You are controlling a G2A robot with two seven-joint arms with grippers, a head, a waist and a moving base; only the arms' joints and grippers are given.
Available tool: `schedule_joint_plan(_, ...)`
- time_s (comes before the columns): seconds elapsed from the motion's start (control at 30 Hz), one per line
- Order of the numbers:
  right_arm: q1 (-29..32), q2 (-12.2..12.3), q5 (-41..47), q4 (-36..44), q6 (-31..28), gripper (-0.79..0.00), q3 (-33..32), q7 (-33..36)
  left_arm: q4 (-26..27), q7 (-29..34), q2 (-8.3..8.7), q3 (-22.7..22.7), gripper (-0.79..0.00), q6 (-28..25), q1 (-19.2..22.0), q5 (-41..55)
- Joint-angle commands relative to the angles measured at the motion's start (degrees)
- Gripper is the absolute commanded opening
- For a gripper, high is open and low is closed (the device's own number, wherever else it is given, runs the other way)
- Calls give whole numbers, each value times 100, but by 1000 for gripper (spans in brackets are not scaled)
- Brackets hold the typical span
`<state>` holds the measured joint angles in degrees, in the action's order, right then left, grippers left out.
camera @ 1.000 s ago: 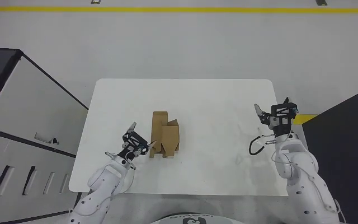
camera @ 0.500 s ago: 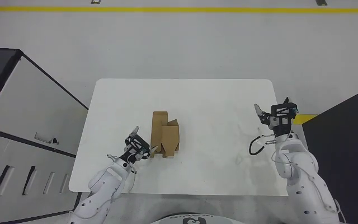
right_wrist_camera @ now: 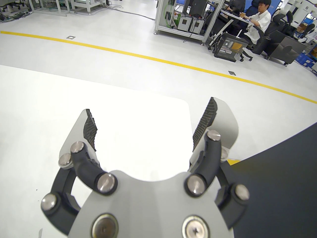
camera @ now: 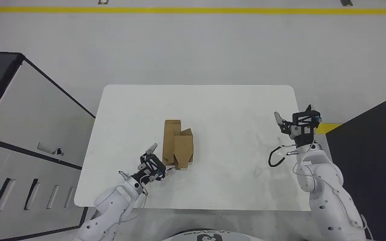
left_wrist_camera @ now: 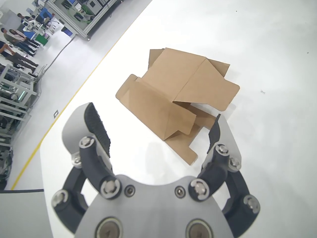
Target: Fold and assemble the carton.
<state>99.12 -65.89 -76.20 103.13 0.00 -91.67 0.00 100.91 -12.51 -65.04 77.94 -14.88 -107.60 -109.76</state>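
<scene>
A brown cardboard carton (camera: 177, 145) lies partly folded near the middle of the white table (camera: 241, 108), its flaps loose and its panels half raised (left_wrist_camera: 173, 92). My left gripper (camera: 154, 161) sits just off the carton's near left corner, open, its fingertips (left_wrist_camera: 218, 127) on either side of a low flap with nothing gripped. My right gripper (camera: 289, 123) stands open over the table's right edge, far from the carton, with nothing between its fingers (right_wrist_camera: 209, 117).
A grey cabinet (camera: 30, 120) stands beside the table's left side and a dark panel (camera: 362, 138) beside the right. The table's far right corner (right_wrist_camera: 178, 102) lies just beyond my right gripper. White floor with a yellow line (camera: 193, 9) lies beyond.
My left gripper has moved toward the carton's near corner, sliding right and slightly nearer the table's front. The carton and the right arm have stayed still.
</scene>
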Motion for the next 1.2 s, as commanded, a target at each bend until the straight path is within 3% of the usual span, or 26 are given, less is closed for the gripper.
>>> schedule_joint_plan(0.0, 0, 0, 0, 0, 0, 0, 0, 0, 0, 0, 0, 0, 0, -1, 0, -3)
schedule_joint_plan(0.17, 0, 0, 0, 0, 0, 0, 0, 0, 49, -302, 34, -195, 0, 337, -46, -935)
schedule_joint_plan(0.23, 0, 0, 0, 0, 0, 0, 0, 0, 28, -412, 59, -283, 0, 621, -48, -1639)
schedule_joint_plan(0.4, 0, 0, 0, 0, 0, 0, 0, 0, 10, -699, 76, -469, 0, 1197, -66, -2378)
schedule_joint_plan(0.53, 0, 0, 0, 0, 0, 0, 0, 0, 17, -511, 71, -534, 0, 1767, -85, -2866)
schedule_joint_plan(0.77, 0, 0, 0, 0, 0, 0, 0, 0, 17, -511, 71, -534, 0, 1767, -85, -2866)
schedule_joint_plan(0.9, 0, 0, 0, 0, 0, 0, 0, 0, -24, -119, 74, -778, 0, 1930, -55, -3990)
schedule_joint_plan(1.17, 0, 0, 0, 0, 0, 0, 0, 0, -182, 395, 24, -1157, 0, 2292, 52, -4749)
